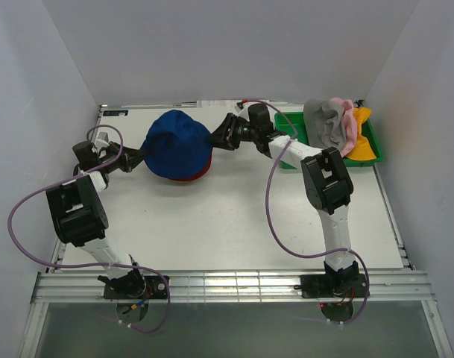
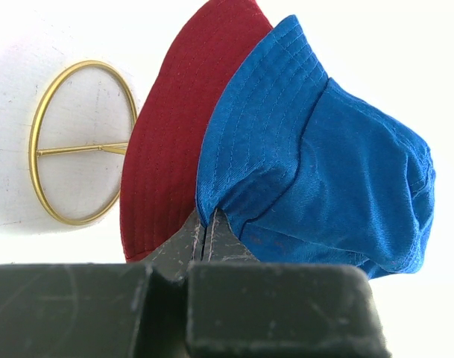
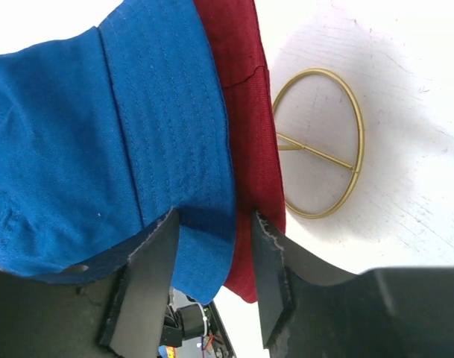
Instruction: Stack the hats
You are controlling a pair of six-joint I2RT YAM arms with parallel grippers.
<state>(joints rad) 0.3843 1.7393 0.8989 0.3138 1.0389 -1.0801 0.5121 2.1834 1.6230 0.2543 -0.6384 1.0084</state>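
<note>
- From above, we've got the blue hat [image 1: 178, 142] sitting dome-up over the red hat [image 1: 191, 177]. Only a sliver of red brim peeks out at the near edge, so that pair looks stacked already, far middle of the table [image 1: 212, 224].
- The left claw [image 1: 141, 157] meets the blue brim from one side and the right claw [image 1: 212, 139] from the other. We judge it a two-sided hold to square up floppy cloth.
- Off right, the grey hat [image 1: 323, 125], pink hat [image 1: 349, 123] and yellow hat [image 1: 365, 143] bunch together over the green tray [image 1: 290, 162]. That makes three to go, by our count.
- On the left wrist view, the left claw [image 2: 206, 227] is clenched. The blue hat's [image 2: 323, 171] brim puckers right at the tips, so we read it as nipping that edge. The red hat [image 2: 182, 127] stands behind, with a gold ring [image 2: 77, 150] just beside its brim.
- On the right wrist view, the right claw [image 3: 215, 220] is released, jaws apart. Both the blue [image 3: 100, 134] and red [image 3: 245, 112] brims hang between the fingers [image 3: 148, 276], and nothing looks squeezed. Straddling both layers suggests it means to take them together. The ring [image 3: 320, 154] lies just beyond the red brim.
</note>
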